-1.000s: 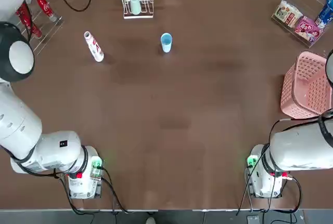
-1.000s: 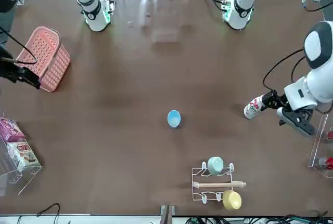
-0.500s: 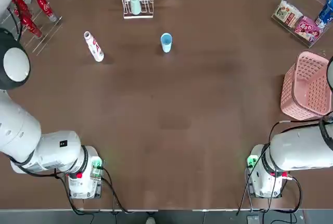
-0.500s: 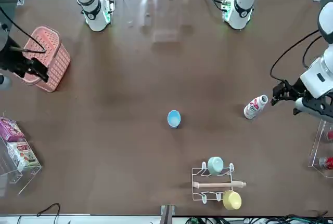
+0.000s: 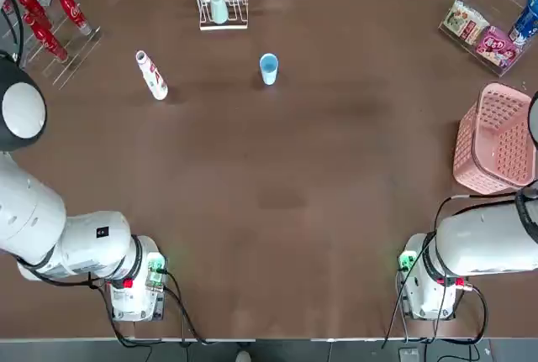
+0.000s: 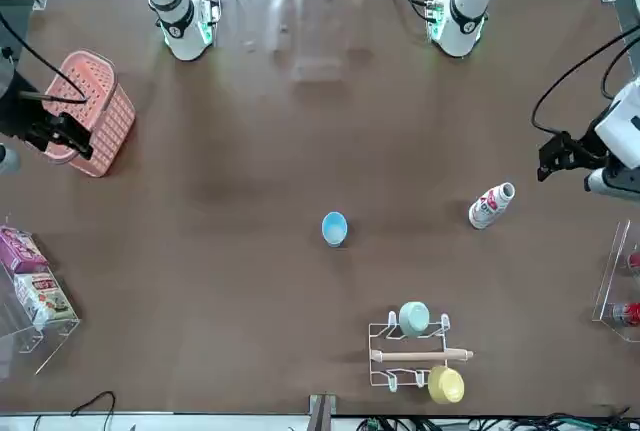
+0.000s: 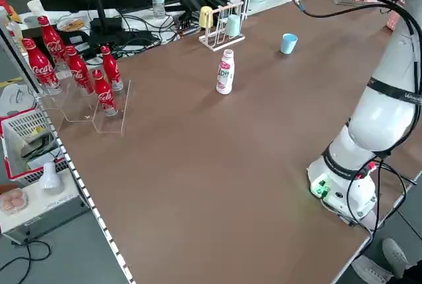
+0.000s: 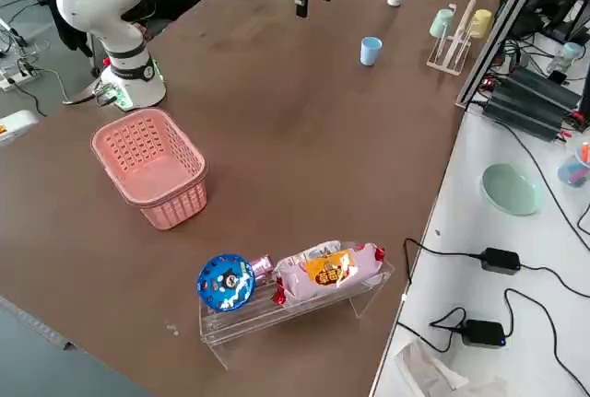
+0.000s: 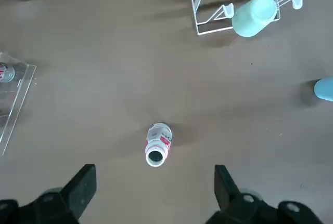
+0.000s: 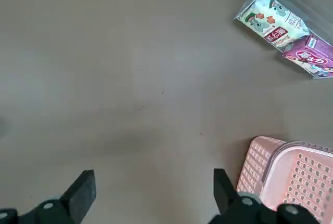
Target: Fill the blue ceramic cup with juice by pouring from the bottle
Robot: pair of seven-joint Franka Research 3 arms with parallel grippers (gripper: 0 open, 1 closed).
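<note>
Bottle (image 5: 152,75) upright, far left; blue cup (image 5: 268,68) to its right, apart. Left gripper (image 9: 154,195) above bottle, wide open, empty. Right gripper (image 10: 151,198) likewise by basket (image 10: 286,174).

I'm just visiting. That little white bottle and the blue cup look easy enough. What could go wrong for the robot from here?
The bottle is slim and stands free, so a finger of the open left gripper above it could tip it over while closing in. It also looks uncapped, so tilting it might spill juice. The cup is small and stands apart from the bottle; a slightly misaimed pour could spill on the table.
</note>
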